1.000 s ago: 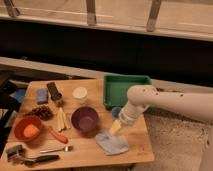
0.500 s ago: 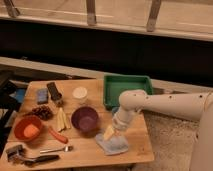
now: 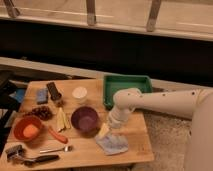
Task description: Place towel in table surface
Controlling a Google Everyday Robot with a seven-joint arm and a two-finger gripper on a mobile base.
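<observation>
A light blue towel (image 3: 112, 144) lies crumpled on the wooden table (image 3: 137, 140) near its front right edge. My white arm reaches in from the right, and my gripper (image 3: 104, 132) hangs just above the towel's far left corner, close to or touching it. The pale yellowish gripper tip points down at the cloth.
A purple bowl (image 3: 84, 119) stands just left of the gripper. A green tray (image 3: 126, 85) sits at the back right. A white cup (image 3: 79, 94), an orange bowl (image 3: 28, 128), banana pieces (image 3: 61, 119), a carrot (image 3: 57, 135), a blue sponge (image 3: 41, 96) and utensils (image 3: 35, 156) fill the left side.
My arm has swung left and down over the towel. The towel has not moved and still lies on the table under the gripper.
</observation>
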